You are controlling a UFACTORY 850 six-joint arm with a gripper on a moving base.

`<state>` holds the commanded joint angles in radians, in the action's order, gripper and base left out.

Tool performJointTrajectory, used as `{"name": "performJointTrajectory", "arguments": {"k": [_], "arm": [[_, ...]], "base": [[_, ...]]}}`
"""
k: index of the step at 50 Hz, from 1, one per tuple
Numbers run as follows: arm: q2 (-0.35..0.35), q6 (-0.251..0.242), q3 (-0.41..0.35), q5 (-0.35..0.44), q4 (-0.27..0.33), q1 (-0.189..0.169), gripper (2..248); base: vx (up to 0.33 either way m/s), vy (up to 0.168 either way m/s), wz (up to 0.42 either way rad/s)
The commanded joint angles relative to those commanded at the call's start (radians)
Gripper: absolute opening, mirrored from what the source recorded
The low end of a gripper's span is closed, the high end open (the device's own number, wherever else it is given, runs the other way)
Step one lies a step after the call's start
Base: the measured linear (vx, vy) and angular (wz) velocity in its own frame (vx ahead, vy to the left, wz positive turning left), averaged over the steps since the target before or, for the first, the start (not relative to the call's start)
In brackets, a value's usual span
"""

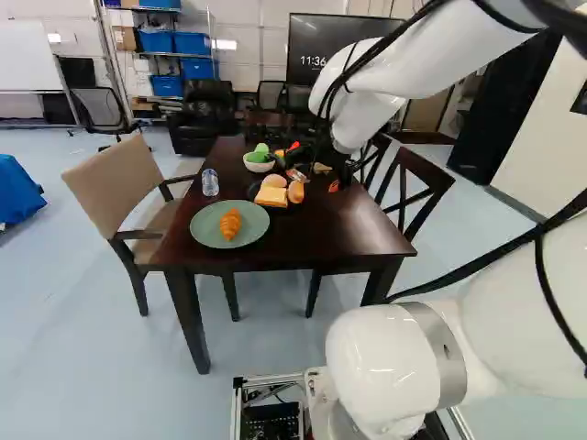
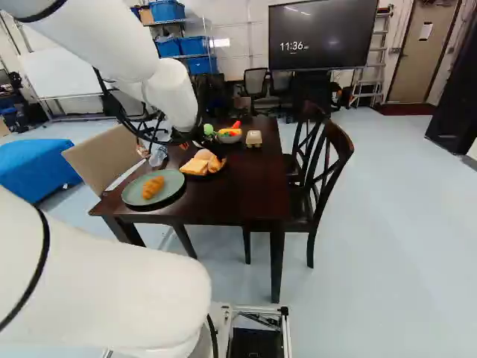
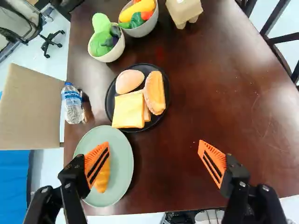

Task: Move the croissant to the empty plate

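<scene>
At the arm's end, above the table, the gripper (image 1: 341, 165) shows dark in the left base view. In the wrist view my gripper (image 3: 154, 162) is open, its orange fingers wide apart with tabletop and part of the green plate between them. The croissant (image 1: 230, 224) lies on the green plate (image 1: 204, 223) near the table's front left corner. One finger overlaps the croissant (image 3: 103, 179) in the wrist view and hides part of it; touching cannot be told. Beside that plate, a black plate (image 3: 110, 101) bears bread, a cheese-like slice and a bun. Both visible plates carry food.
The dark table (image 3: 196, 93) also holds a water bottle (image 3: 72, 103), a bowl of green vegetables (image 3: 108, 53), a bowl of mixed vegetables (image 3: 145, 28) and an egg carton (image 3: 184, 10). A beige chair (image 1: 115, 179) stands left, wooden chairs (image 2: 328, 160) right.
</scene>
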<state>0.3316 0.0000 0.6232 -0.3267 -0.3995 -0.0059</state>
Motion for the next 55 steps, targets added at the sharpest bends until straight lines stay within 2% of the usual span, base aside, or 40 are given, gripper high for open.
{"name": "performJointTrajectory", "arguments": {"k": [15, 35, 55], "arm": [[0.0, 0.0, -0.002, 0.0, 0.0, -0.045, 247], [0.0, 0.0, -0.004, 0.005, 0.002, -0.046, 247], [-0.002, 0.0, -0.024, 0.05, 0.017, -0.044, 247]], "base": [[0.0, 0.0, 0.0], [0.0, 0.0, 0.0], [0.0, 0.0, 0.0]]}}
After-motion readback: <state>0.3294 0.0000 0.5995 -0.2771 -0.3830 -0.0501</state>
